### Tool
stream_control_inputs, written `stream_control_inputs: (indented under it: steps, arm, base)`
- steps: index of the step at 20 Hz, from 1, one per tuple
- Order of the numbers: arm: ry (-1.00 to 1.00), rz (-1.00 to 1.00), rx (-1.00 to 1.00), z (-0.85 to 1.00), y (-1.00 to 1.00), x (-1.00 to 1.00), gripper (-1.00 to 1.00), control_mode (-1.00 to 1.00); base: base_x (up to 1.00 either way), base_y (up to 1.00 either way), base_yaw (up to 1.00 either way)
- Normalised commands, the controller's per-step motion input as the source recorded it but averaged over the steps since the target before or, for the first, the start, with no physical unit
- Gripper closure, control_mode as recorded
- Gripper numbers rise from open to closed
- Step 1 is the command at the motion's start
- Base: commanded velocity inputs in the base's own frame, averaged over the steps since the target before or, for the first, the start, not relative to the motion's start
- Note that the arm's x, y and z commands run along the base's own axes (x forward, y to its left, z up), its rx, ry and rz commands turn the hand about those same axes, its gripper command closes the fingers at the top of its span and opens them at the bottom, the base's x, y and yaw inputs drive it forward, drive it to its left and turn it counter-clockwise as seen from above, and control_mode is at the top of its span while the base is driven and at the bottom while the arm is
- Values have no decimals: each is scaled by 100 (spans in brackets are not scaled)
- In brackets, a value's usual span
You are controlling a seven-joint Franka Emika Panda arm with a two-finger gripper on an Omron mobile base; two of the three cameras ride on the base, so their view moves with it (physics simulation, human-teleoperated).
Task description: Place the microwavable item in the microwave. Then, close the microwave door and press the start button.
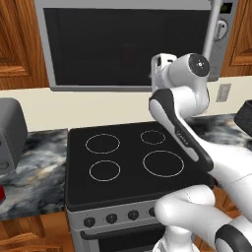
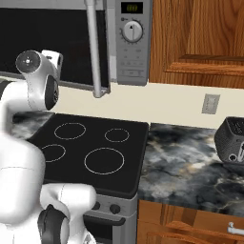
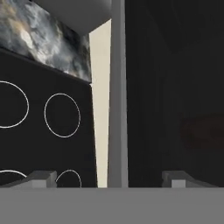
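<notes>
While behind glass, cup (image 3: 203, 131) left of hand (image 3: 107, 179).

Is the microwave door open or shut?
Nearly shut: the microwave door stands slightly ajar, a dim reddish shape showing behind its dark glass.

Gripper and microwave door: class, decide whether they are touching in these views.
Cannot tell. In the hand view the fingertips flank the microwave door edge with space between, but the left base view hides the gripper against the glass.
</notes>
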Motion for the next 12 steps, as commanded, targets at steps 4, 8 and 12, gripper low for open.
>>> stream_control_inputs:
  steps: [4, 8, 12]
  arm:
    - [-3, 7, 0, 1, 0, 48, -100, -100]
    - [-7, 6, -1, -6, 0, 43, -100, -100]
    - [-6, 4, -1, -33, 0, 62, -100, -100]
  base:
    - [0, 0, 0]
    - [0, 0, 0]
    - [0, 0, 0]
